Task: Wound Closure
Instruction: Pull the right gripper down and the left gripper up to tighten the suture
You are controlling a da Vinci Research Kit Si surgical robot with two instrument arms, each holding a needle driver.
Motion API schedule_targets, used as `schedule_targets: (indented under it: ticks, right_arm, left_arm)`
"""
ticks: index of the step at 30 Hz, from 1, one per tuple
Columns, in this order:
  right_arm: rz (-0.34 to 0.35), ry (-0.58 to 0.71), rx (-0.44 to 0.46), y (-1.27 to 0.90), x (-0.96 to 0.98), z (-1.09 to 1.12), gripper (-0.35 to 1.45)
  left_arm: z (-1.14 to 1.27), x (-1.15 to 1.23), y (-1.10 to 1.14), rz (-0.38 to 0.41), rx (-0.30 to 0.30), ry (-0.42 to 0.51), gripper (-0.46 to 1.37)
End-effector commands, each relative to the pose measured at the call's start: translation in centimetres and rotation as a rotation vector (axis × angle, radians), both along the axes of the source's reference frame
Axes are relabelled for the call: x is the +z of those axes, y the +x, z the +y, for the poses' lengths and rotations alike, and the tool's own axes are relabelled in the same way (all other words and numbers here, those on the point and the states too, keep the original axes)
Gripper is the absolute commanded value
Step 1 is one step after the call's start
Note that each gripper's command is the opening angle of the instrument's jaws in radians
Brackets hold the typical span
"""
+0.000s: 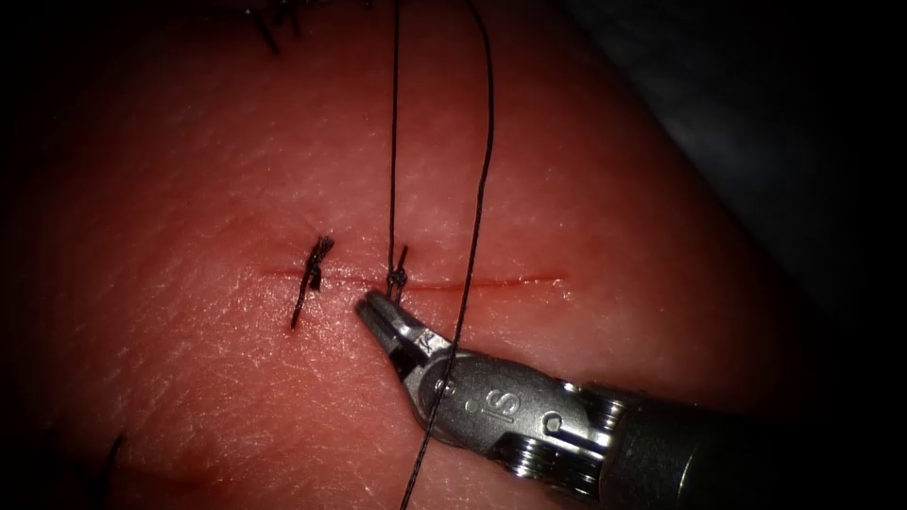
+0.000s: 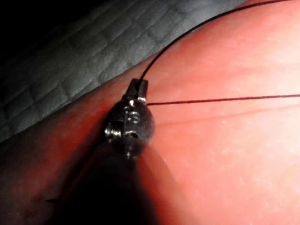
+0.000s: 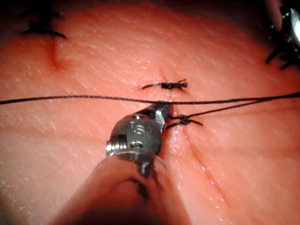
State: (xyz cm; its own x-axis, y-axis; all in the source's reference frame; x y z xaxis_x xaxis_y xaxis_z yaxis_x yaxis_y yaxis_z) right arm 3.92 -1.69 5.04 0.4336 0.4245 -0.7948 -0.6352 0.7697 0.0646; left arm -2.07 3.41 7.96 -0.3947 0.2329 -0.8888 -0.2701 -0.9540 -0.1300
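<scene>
The right arm's tool [image 1: 378,312] is bright, smooth metal with a brushed sheen and stamped lettering. The tissue [image 1: 217,378] looks moist and faintly glossy, its skin finely creased. The thread [image 1: 477,198] is thin, dark and matt, knotted [image 1: 398,278] into a fuzzy clump. Beside the tissue, a grey quilted cloth [image 2: 70,56] looks soft and dull.

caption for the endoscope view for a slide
Right tool beside the knot on the cut, two thread strands running up.
</scene>
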Motion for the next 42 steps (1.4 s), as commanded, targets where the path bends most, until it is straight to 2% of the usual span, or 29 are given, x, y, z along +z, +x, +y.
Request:
schedule_targets:
  ticks: [1,3,6,10,14,16,18,21,27,28,30,42]
  right_arm:
    - [-0.003,0.001,0.002,0.00,-0.01,0.01,-0.35]
    - [0.008,-0.018,0.012,-0.01,-0.01,0.01,-0.35]
    - [0.012,-0.021,0.010,-0.03,0.01,0.01,-0.35]
    - [0.010,-0.023,0.004,-0.07,0.02,0.04,-0.35]
    - [0.052,0.022,0.041,-0.07,0.04,0.06,-0.31]
    - [0.079,0.040,0.068,-0.08,0.05,0.07,0.25]
    - [0.106,0.050,0.092,-0.10,0.07,0.07,0.66]
    - [0.136,0.058,0.118,-0.15,0.07,0.09,0.90]
    - [0.193,0.121,0.172,-0.21,0.06,0.11,0.89]
    - [0.203,0.131,0.183,-0.22,0.06,0.13,0.89]
    - [0.203,0.133,0.183,-0.22,0.06,0.14,0.89]
    - [0.207,0.151,0.219,-0.26,0.05,0.30,0.76]
  left_arm:
    - [-0.04,-0.03,0.01,-0.007,0.001,0.013,-0.35]
    - [-0.13,-0.08,0.01,-0.040,0.002,0.052,-0.35]
    - [-0.22,-0.17,-0.01,-0.053,0.008,0.060,-0.35]
    - [-0.23,-0.33,-0.04,-0.065,0.010,0.073,-0.35]
    - [-0.20,-0.50,-0.03,-0.084,0.012,0.101,-0.35]
    - [-0.20,-0.59,-0.02,-0.103,0.009,0.130,-0.35]
    - [-0.22,-0.68,0.00,-0.121,0.009,0.157,-0.35]
    - [-0.28,-0.80,0.01,-0.145,0.018,0.178,-0.35]
    - [-0.37,-1.06,0.05,-0.170,0.025,0.214,-0.35]
    - [-0.38,-1.17,0.07,-0.176,0.027,0.222,-0.35]
    - [-0.38,-1.25,0.08,-0.180,0.028,0.227,-0.35]
    - [-0.56,-2.31,0.23,-0.221,0.060,0.293,-0.35]
